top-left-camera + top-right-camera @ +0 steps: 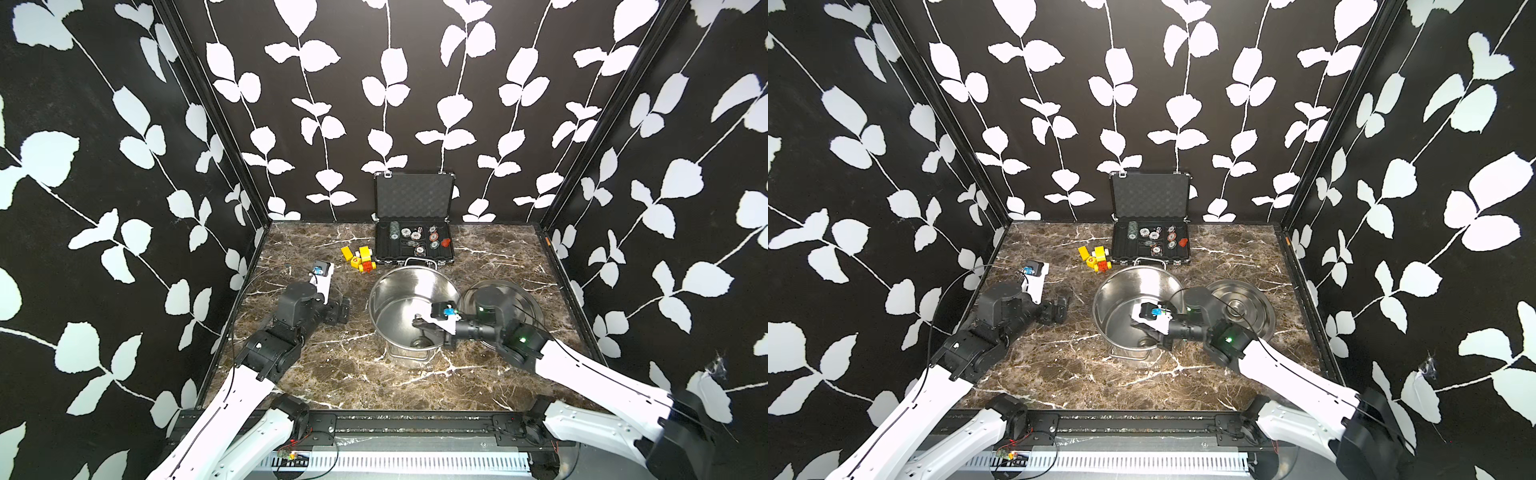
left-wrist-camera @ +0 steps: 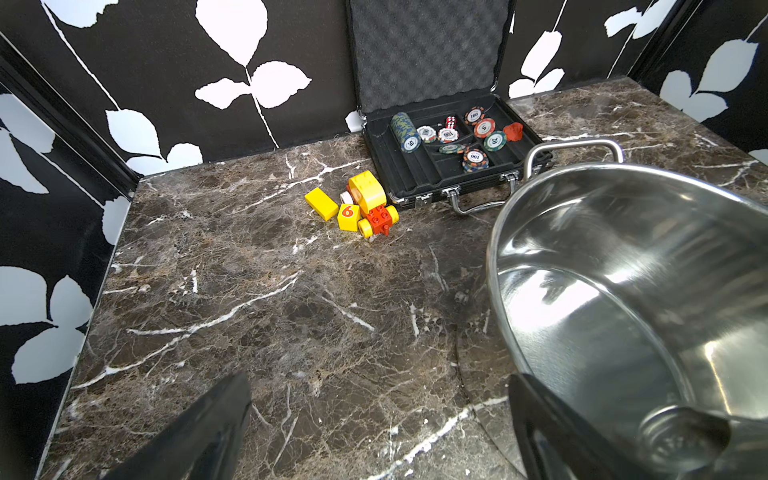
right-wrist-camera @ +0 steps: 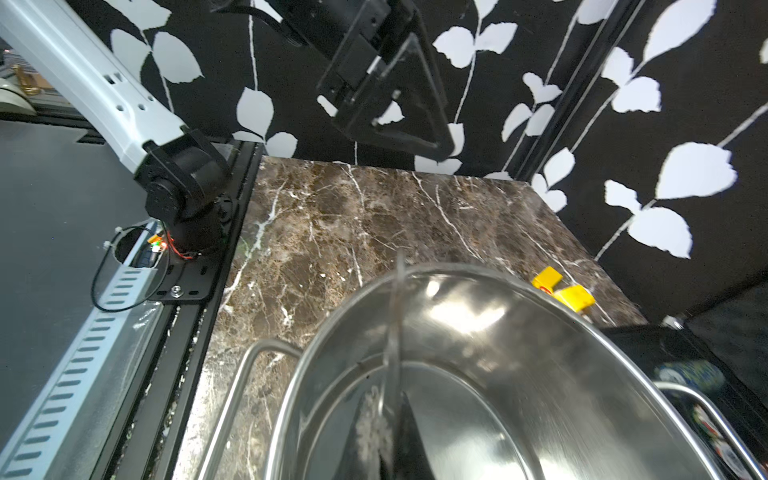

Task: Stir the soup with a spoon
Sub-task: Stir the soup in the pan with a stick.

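Note:
The large steel pot (image 1: pixel 399 299) (image 1: pixel 1125 291) stands mid-table; no soup liquid shows, only its bare shiny inside (image 2: pixel 623 291) (image 3: pixel 478 374). My right gripper (image 1: pixel 417 323) (image 1: pixel 1140 326) (image 3: pixel 386 436) reaches in over the pot's right rim, shut on the thin steel handle of the spoon (image 3: pixel 395 324). The spoon's small round bowl (image 1: pixel 419 343) (image 1: pixel 1146 343) (image 2: pixel 681 434) sits low by the pot's near wall. My left gripper (image 1: pixel 343 309) (image 1: pixel 1061 309) (image 2: pixel 374 419) is open and holds nothing, high over the marble left of the pot.
The pot's flat lid (image 1: pixel 530 309) (image 1: pixel 1246 299) lies right of it, partly under my right arm. An open case of poker chips (image 1: pixel 415 245) (image 2: pixel 449 141) stands at the back, with yellow and red toy blocks (image 1: pixel 359 259) (image 2: pixel 357 203) to its left.

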{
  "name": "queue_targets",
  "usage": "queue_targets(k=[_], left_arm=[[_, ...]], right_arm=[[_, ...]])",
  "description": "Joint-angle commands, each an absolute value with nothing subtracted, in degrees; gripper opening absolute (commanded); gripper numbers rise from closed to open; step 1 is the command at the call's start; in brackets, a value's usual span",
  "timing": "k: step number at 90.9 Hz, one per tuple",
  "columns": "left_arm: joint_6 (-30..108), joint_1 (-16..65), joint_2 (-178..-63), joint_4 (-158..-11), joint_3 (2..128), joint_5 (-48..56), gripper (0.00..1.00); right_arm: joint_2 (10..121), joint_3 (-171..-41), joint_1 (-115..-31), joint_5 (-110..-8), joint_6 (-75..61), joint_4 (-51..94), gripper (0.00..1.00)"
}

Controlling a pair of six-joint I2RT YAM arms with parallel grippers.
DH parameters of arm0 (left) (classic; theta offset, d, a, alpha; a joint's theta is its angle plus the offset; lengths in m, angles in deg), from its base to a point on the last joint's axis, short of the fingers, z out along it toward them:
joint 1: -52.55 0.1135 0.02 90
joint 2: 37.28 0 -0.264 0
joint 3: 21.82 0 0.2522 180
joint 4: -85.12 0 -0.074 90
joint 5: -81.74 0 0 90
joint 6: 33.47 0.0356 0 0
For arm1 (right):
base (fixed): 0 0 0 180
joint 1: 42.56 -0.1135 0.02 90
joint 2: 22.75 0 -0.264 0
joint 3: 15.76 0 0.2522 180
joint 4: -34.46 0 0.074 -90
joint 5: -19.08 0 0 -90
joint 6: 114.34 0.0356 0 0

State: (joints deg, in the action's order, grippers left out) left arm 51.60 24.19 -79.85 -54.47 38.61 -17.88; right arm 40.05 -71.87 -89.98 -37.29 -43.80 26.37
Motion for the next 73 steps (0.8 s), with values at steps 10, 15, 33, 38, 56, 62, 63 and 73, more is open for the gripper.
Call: queue_targets(k=[10, 15, 33, 38, 56, 62, 63, 73], left_arm=[[51.7, 24.1, -78.4, -55.1, 39.2, -17.7, 0.99], [51.7, 24.1, -78.1, -54.8, 39.1, -17.8, 0.99], [52.5, 24.1, -76.3, -53.4, 39.0, -19.2, 0.99], [52.6, 24.1, -75.9, -53.2, 38.9, -19.4, 0.99], [52.5, 24.1, -75.4, -52.7, 38.9, -19.4, 0.99], [52.4, 24.0, -75.1, -52.5, 38.9, -19.5, 0.99], [52.5, 24.0, -75.1, -52.4, 38.9, -19.6, 0.99], [52.7, 24.0, -74.8, -52.1, 38.7, -20.1, 0.99]], right_arm=[[53.1, -80.6, -94.1, -37.5, -41.4, 38.8, 0.00], [56.6, -82.0, -94.2, -36.9, -40.2, 42.3, 0.00], [65.5, -86.2, -92.1, -40.1, -39.6, 49.3, 0.00], [67.4, -87.1, -90.5, -39.5, -38.8, 51.2, 0.00], [72.2, -89.2, -83.9, -36.9, -37.4, 53.9, 0.00], [72.1, -88.4, -81.5, -36.4, -36.6, 54.7, 0.00], [72.0, -88.2, -81.1, -36.4, -36.6, 54.7, 0.00], [69.6, -85.1, -77.7, -37.0, -37.1, 54.4, 0.00]])
